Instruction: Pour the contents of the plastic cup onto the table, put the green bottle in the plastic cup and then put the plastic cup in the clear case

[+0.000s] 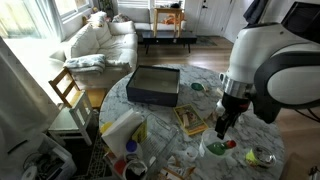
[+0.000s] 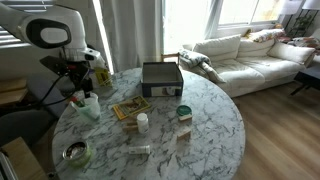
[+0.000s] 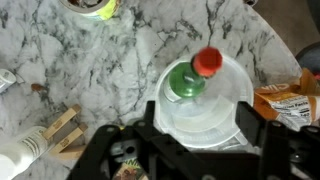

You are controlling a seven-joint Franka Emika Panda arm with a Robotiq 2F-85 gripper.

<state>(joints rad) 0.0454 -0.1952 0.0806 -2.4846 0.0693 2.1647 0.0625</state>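
Note:
The clear plastic cup [image 3: 205, 105] stands upright on the marble table [image 3: 100, 70]. The green bottle [image 3: 187, 82] with a red cap [image 3: 208, 62] lies tilted inside it. My gripper [image 3: 200, 125] is open, with its black fingers spread either side of the cup's rim, just above it. Both exterior views show the cup [image 1: 217, 148] [image 2: 90, 106] below the gripper [image 1: 221, 128] [image 2: 78, 88] near the table's edge. The case [image 1: 153, 85] [image 2: 162, 78] is a low, dark-looking box at the far side of the table.
A yellow-green tin can [image 3: 90, 8] [image 2: 75, 153] sits near the cup. A printed booklet [image 2: 130, 108] [image 1: 190, 120], a small white bottle [image 2: 142, 122] and a wooden clip [image 3: 60, 130] lie on the table. A wooden chair [image 1: 68, 90] and a sofa [image 2: 250, 55] stand beyond.

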